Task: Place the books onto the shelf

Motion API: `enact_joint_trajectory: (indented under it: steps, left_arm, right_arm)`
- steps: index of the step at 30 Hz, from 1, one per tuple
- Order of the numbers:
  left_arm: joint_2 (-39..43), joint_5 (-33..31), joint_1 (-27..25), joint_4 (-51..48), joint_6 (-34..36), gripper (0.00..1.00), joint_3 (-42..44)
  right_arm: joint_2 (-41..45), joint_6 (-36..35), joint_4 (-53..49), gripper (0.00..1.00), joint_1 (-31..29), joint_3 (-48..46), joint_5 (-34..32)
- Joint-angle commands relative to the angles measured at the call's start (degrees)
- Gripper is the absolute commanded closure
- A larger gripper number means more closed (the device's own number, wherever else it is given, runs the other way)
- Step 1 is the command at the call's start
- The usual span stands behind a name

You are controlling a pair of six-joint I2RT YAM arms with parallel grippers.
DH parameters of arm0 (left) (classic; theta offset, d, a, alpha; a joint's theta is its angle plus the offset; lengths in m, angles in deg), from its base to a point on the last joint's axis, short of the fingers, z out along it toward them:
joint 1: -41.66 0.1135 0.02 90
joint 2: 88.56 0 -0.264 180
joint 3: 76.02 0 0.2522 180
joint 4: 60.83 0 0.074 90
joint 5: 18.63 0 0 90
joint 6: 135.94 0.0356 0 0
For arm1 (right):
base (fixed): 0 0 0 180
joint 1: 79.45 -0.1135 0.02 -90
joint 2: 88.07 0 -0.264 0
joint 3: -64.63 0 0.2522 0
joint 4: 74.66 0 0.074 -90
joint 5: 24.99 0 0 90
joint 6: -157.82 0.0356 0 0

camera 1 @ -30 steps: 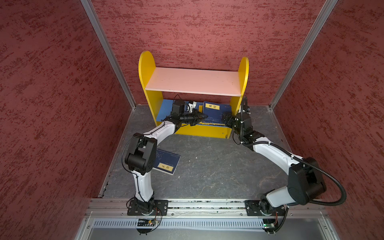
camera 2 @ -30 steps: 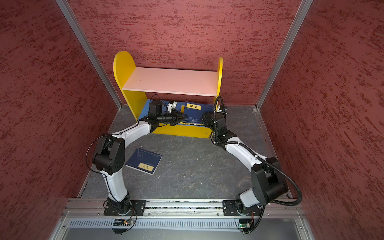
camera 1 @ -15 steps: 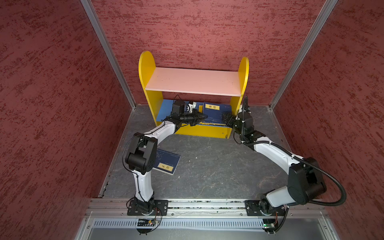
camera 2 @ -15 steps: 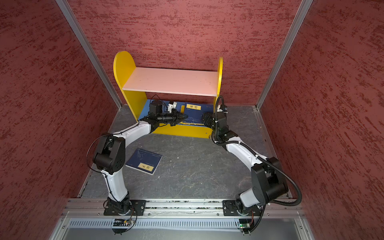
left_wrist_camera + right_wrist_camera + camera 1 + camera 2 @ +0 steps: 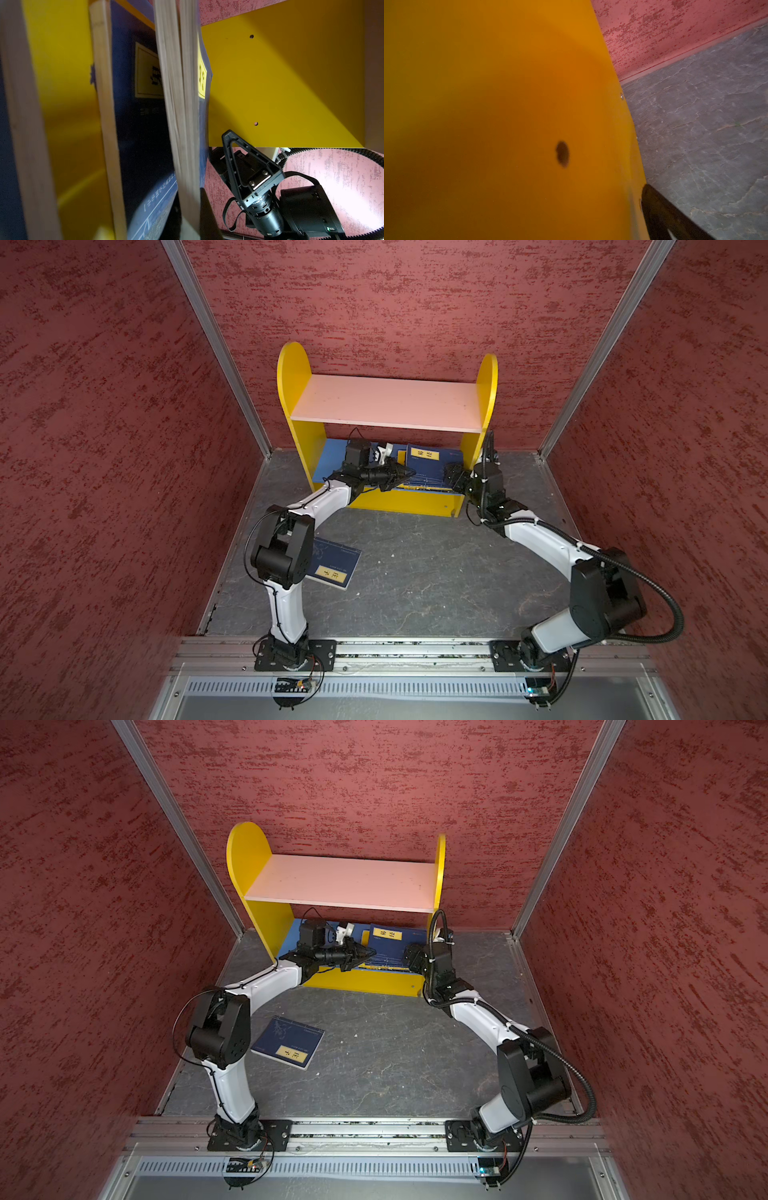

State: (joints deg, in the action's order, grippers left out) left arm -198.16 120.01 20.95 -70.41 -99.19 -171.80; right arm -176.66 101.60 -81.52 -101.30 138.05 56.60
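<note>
The shelf point(image 5: 386, 406) point(image 5: 345, 882) stands at the back wall. Several navy books point(image 5: 428, 464) point(image 5: 390, 944) with yellow labels lie stacked flat on its blue lower board. My left gripper point(image 5: 409, 477) point(image 5: 372, 955) point(image 5: 188, 207) reaches in from the left and is shut on the page edge of one navy book point(image 5: 178, 104). Another navy book point(image 5: 143, 124) lies beneath it. My right gripper point(image 5: 451, 477) point(image 5: 411, 957) stands open astride the front edge of the right side panel point(image 5: 508, 104). One of its fingers point(image 5: 660, 216) shows outside the panel. One more navy book point(image 5: 334, 564) point(image 5: 289, 1042) lies flat on the floor by the left arm.
Red textured walls close in the grey floor point(image 5: 415, 572) on three sides. The pink upper board point(image 5: 345, 880) bears nothing. The left arm's elbow point(image 5: 282, 551) hangs over the corner of the book on the floor.
</note>
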Motion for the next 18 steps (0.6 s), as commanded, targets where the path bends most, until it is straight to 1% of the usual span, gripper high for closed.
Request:
enact_joint_trajectory:
  steps: [1, 10, 18]
  left_arm:
    - [-0.17, -3.10, -1.24, -1.26, 2.07, 1.00, -1.52]
    - [-0.60, -4.96, -1.58, -5.27, 3.79, 1.00, -3.16]
    - [-0.87, -6.77, -2.05, -9.35, 5.92, 0.98, -4.90]
  right_arm:
    - [-1.35, -3.35, 2.50, 0.01, -0.39, 0.81, -0.21]
    - [-2.98, -3.28, 3.46, 0.01, -0.43, -0.89, -1.04]
    - [-3.08, -3.40, 6.46, 0.02, -0.91, -4.27, -5.76]
